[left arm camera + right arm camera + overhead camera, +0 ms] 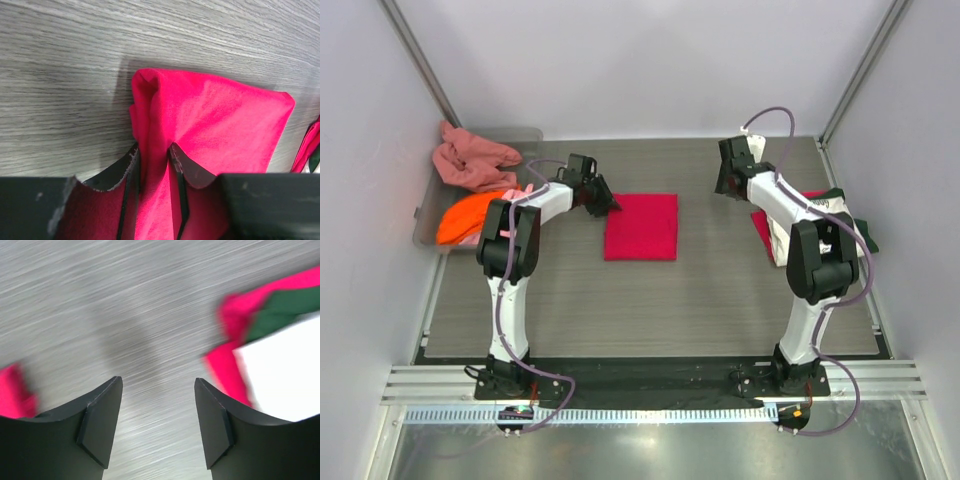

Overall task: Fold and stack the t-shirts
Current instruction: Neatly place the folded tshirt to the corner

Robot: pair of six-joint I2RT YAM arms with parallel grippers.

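A folded crimson-red t-shirt (641,226) lies in the middle of the table. My left gripper (603,201) is at its left far corner, shut on a pinch of the red cloth (155,150). At the right, a stack of folded shirts (825,215) shows red, cream and dark green; in the right wrist view the red (225,365), the green (285,307) and the cream (280,370) appear blurred. My right gripper (158,405) is open and empty above bare table, left of that stack (728,183).
A clear grey plastic bin (425,225) at the far left holds a salmon-pink shirt (470,160), an orange one (465,220) and a bit of light pink (518,190). White walls close the back and sides.
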